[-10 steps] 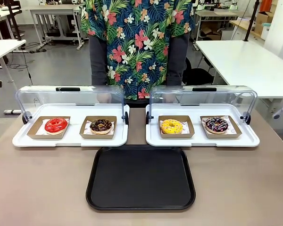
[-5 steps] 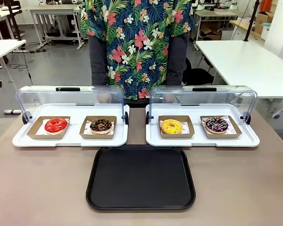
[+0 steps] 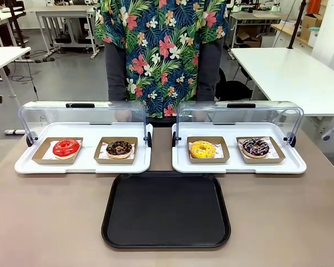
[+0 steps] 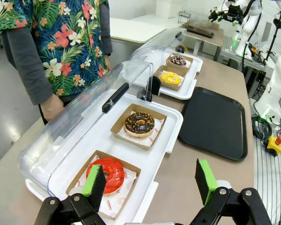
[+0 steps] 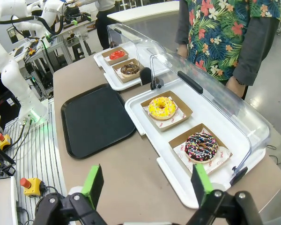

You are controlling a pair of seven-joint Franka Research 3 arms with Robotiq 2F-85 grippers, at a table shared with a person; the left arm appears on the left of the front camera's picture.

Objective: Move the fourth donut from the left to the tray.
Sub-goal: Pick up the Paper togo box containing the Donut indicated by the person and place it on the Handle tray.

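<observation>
- One black tray point(image 3: 166, 211) lies on the brown table point(image 3: 44, 222), with nothing on it.
- Two white display trays stand just beyond the black tray's far edge, one past its far left corner point(image 3: 86, 162) and one past its far right corner point(image 3: 234, 167).
- Two clear lids, one per display tray point(image 3: 80, 114) point(image 3: 239, 114), are swung up and back, on the side away from the black tray.
- There are four donuts, two in each display tray, each in its own square cardboard holder point(image 3: 42, 153).
- Counting from the left beyond the black tray, they are a red donut point(image 3: 65, 148), a chocolate donut with pale crumbs point(image 3: 119, 148) and a yellow donut point(image 3: 203, 149).
- The fourth donut point(image 3: 256, 147) is the last, dark-glazed with white drizzle and coloured sprinkles, and lies farthest to the right, beyond the black tray's far right corner.
- Between the fourth donut and the black tray stand its holder's wall and the display tray's low front rim; the yellow donut sits beside it.
- One person point(image 3: 161, 50) in a flowered shirt stands on the far side of the black tray, behind the lids; a hand point(image 5: 236, 86) seems to hang near the right-hand lid, though the plastic blurs it.
- The left gripper point(image 4: 149, 180) hovers off the black tray's left end, above the red donut's end of the table, with its jaws spread wide and nothing between them.
- The right gripper point(image 5: 147, 184) hovers off the black tray's right end, near the fourth donut's display tray, with its jaws likewise apart and holding nothing.
</observation>
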